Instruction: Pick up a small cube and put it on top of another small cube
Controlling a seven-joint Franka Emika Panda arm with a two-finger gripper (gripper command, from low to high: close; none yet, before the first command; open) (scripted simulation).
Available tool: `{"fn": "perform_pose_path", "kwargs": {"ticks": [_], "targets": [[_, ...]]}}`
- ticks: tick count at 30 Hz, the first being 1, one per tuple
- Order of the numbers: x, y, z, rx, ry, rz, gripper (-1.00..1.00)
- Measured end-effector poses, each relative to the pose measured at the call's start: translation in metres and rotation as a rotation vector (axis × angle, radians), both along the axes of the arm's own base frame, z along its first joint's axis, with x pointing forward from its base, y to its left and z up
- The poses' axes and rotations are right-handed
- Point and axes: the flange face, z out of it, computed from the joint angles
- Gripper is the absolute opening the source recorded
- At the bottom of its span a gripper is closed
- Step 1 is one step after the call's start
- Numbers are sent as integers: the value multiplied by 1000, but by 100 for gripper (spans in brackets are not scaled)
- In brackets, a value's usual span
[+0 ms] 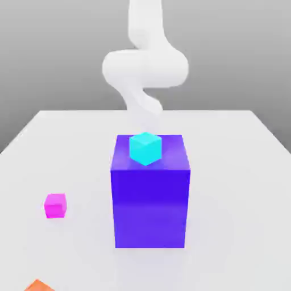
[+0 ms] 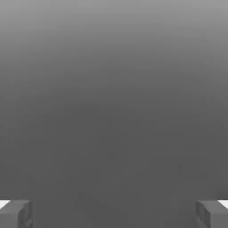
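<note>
While the arm (image 1: pixel 145 65) is seen far back behind the big blue-violet block (image 1: pixel 150 199), nothing is held yet. In the hand view, the gripper (image 2: pixel 114 213) is seen with its two fingers (image 2: pixel 15 213) spread as wide apart as they go, one at each side, with plain grey between them. No cube is seen there, so the hand is judged to be empty.

The small pink cube (image 1: pixel 55 205) is sat on the white table (image 1: pixel 238 187), toward the exterior view's left and near the front. It is well apart from the big block and not touched by anything. A small cyan cube (image 1: pixel 145 148) is sat on top of the big block, near its front edge. A bit of an orange cube (image 1: pixel 38 285) is seen at the front edge of the exterior view, near the pink one but not touching it.

The main thing to be known for the next move is which way the pink cube lies from the hand. It lies nearer the front than the arm and off to the exterior view's left, and low down on the table. The big block is stood between the arm and the front of the table, but the pink cube is off to its side, so the block is likely not in the way.

A cube has no long side, so any flat pair of sides can be pinched. The job is judged to be at its very start.
</note>
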Motion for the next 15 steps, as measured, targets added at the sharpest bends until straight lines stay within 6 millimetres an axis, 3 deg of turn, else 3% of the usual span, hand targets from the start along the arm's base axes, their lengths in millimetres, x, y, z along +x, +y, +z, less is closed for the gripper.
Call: {"fn": "perform_pose_path", "kwargs": {"ticks": [3, 7, 11, 15], "targets": [[28, -45, -74, 73, 100, -183, 0], [35, -107, -174, 171, 222, -427, 0], [12, -162, -274, 277, 336, -684, 0], [-43, -204, -376, 396, 452, -968, 0]]}}
